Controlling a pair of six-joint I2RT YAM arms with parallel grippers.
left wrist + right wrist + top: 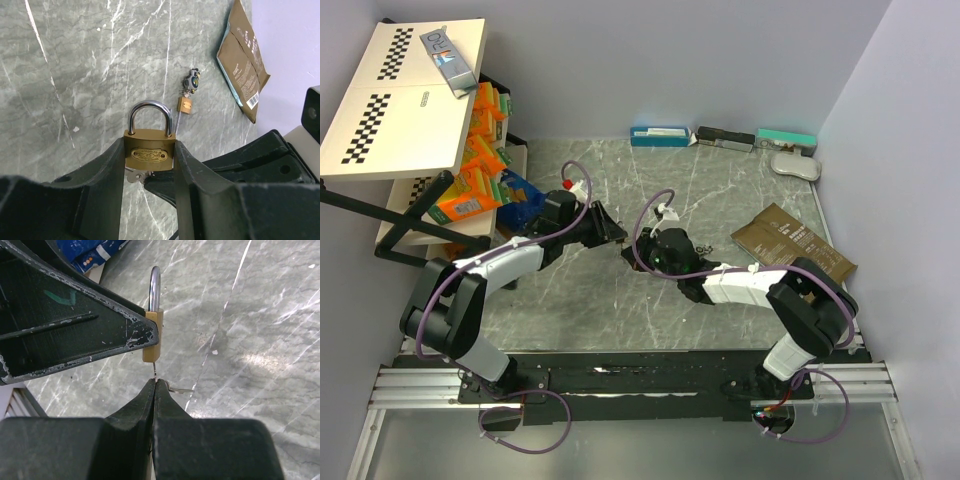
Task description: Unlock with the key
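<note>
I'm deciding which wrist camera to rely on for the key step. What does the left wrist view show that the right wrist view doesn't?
Only the left wrist view: the padlock's broad brass face, a small second padlock lying on the table beyond it, and a brown packet. Only the right wrist view: the right claw shut on the key just under the lock, and the blue packs. Both: the padlock clamped in the left claw, with the key below it.
</note>
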